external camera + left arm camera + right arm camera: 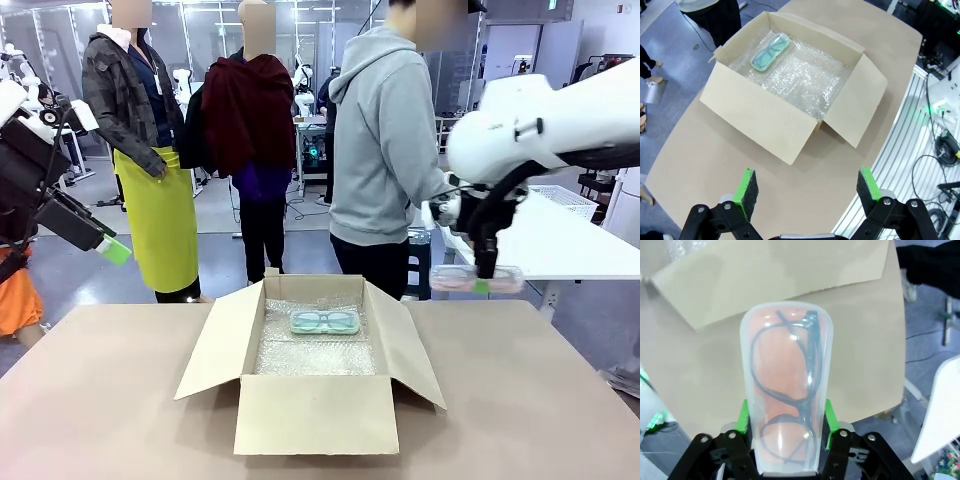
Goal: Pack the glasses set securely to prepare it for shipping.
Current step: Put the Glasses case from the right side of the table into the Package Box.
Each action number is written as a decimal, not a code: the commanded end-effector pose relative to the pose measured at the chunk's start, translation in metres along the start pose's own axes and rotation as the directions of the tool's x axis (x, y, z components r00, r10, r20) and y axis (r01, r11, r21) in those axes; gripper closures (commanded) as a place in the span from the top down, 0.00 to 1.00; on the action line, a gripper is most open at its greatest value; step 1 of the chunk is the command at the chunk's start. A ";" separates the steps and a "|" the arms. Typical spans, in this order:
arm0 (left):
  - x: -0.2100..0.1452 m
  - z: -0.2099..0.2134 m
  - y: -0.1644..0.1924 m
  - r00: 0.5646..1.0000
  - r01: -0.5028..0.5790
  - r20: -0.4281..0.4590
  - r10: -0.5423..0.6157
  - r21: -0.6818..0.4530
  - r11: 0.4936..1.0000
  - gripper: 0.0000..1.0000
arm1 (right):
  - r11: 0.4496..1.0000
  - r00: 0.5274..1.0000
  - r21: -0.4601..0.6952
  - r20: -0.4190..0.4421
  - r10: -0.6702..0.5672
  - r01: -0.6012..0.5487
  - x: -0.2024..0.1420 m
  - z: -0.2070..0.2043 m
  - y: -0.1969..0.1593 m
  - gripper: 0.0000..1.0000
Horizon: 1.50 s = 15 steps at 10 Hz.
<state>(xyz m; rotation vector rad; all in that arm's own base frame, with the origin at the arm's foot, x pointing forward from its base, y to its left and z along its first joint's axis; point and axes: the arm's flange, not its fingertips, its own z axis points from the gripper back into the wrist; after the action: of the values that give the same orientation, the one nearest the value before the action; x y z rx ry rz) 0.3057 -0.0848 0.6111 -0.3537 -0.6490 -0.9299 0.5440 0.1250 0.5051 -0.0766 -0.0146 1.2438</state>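
The mint-green case point(325, 322) with dark-framed glasses lies flat on bubble wrap at the back of the open cardboard box point(310, 410); the left wrist view shows this mint-green case point(770, 50) in the box's far corner. My right gripper point(484, 284) hangs above the table's far right, shut on the pink case point(477, 279), held level. In the right wrist view the pink case point(786, 385) sits between the green pads point(828, 425), glasses visible inside. My left gripper point(112, 248) is raised at the far left, open and empty; its green pads point(746, 185) stand wide apart.
The box's flaps point(215, 345) spread outward on all sides on the tan table point(100, 400). A person in a grey hoodie point(385, 150) stands behind the box's far side, close to my right arm. A white table point(570, 240) stands at the right.
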 end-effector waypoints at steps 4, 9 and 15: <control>0.000 0.002 0.000 1.000 0.005 0.009 -0.005 -0.011 1.000 1.00 | 0.997 0.997 -0.018 0.023 -0.073 0.073 0.145 -0.017 0.083 0.32; 0.000 0.002 0.000 1.000 0.005 0.009 -0.005 -0.011 1.000 1.00 | 1.000 0.986 0.009 0.168 -0.014 0.012 0.191 -0.065 0.116 0.32; 0.000 0.002 0.000 1.000 0.005 0.009 -0.005 -0.011 1.000 1.00 | 0.997 0.988 0.053 0.152 0.042 -0.051 0.205 -0.147 0.107 0.32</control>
<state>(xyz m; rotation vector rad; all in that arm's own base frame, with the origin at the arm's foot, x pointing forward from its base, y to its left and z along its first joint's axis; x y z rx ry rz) 0.3057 -0.0848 0.6111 -0.3537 -0.6491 -0.9298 0.5182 0.3487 0.3492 0.0592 -0.1002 1.2476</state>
